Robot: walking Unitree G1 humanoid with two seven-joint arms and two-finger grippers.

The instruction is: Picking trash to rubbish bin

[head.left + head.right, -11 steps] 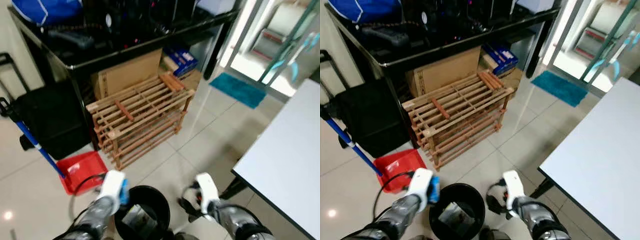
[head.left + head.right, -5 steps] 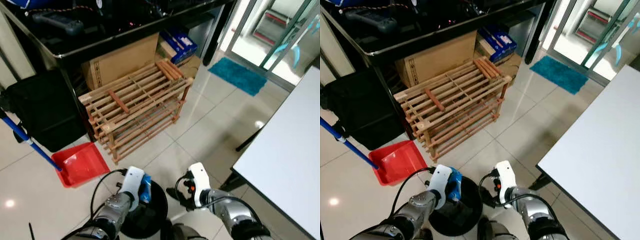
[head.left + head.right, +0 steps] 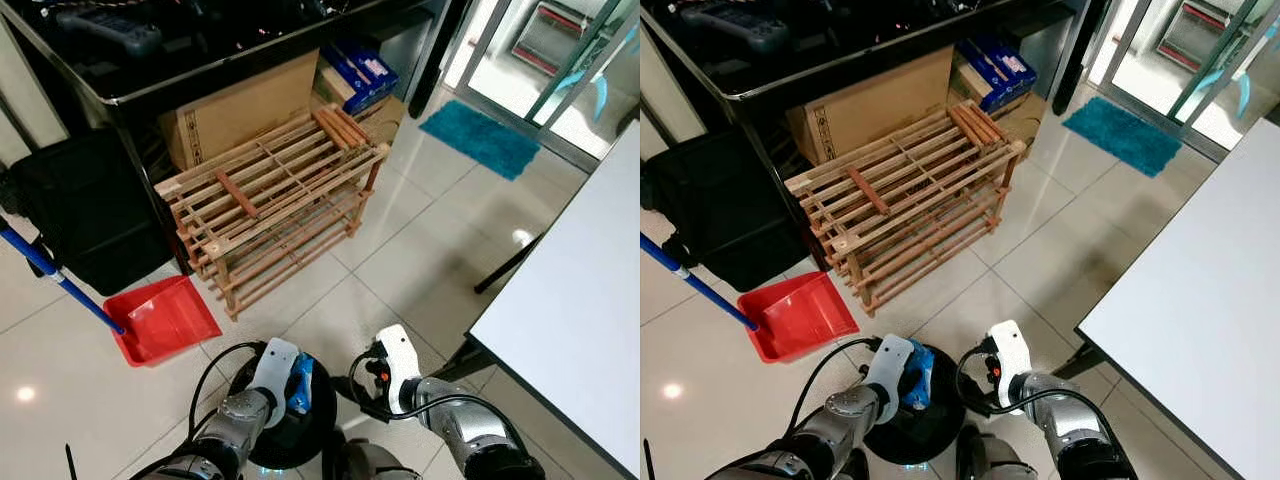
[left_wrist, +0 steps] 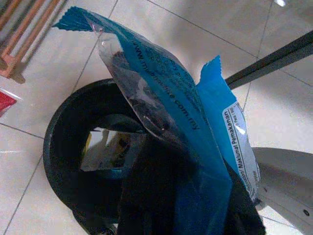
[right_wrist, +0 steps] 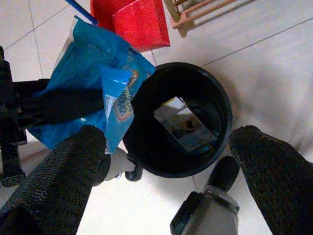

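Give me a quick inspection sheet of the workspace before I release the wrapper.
Surface: pale tiled floor, glossy, with light glare.
Job's things: black bin on the floor, paper trash already inside; blue wrapper held at the bin's rim, not yet dropped.
Clutter: red dustpan with a blue-handled broom beside the bin.
Grippers: left gripper shut on the wrapper over the bin; right gripper open, beside the bin, holding nothing.
Cables: black cable looping off the left wrist; another at the right wrist.
Surroundings: wooden rack, cardboard box under a black table, black bag, teal mat, white table.
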